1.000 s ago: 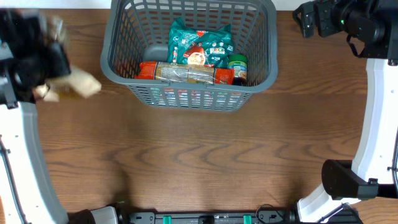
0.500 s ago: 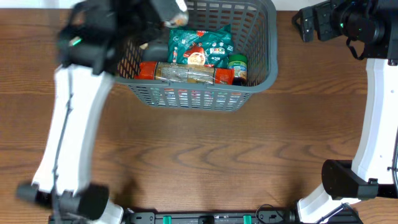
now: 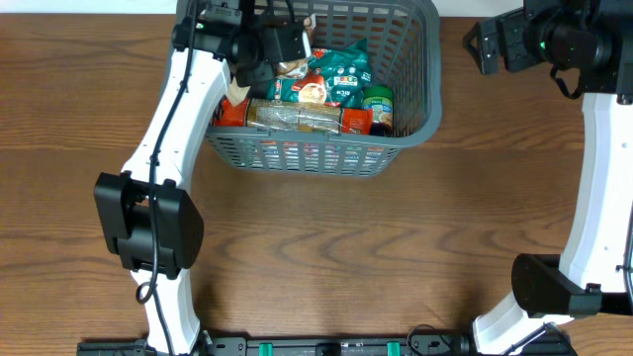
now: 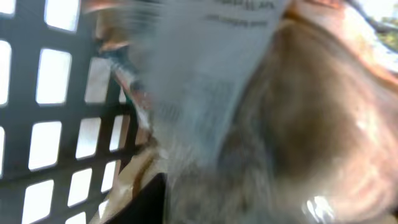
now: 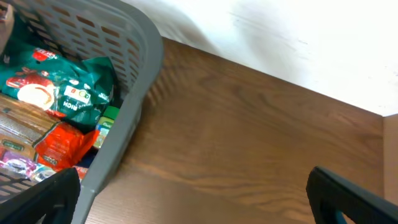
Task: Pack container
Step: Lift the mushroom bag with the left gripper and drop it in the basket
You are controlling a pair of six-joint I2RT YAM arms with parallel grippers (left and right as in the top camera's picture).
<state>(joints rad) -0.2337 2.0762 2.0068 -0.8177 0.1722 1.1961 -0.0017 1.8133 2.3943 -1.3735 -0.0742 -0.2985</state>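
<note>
Left arm (image 3: pixel 166 129) outstretched over the container (image 3: pixel 427 99) rim, tool (image 3: pixel 280 54) inside.

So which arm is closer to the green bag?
Left. The left arm is over the basket, right beside the green bag; the right arm hangs over the table, past the basket's right side.

Looks like a robot lab bench here: left arm (image 3: pixel 158 138) and right arm (image 3: pixel 598 168) mounted at a wood-grain table (image 3: pixel 326 257), bare white wall (image 5: pixel 298 31), basket (image 3: pixel 297 153) of packaged groceries (image 3: pixel 331 84).
</note>
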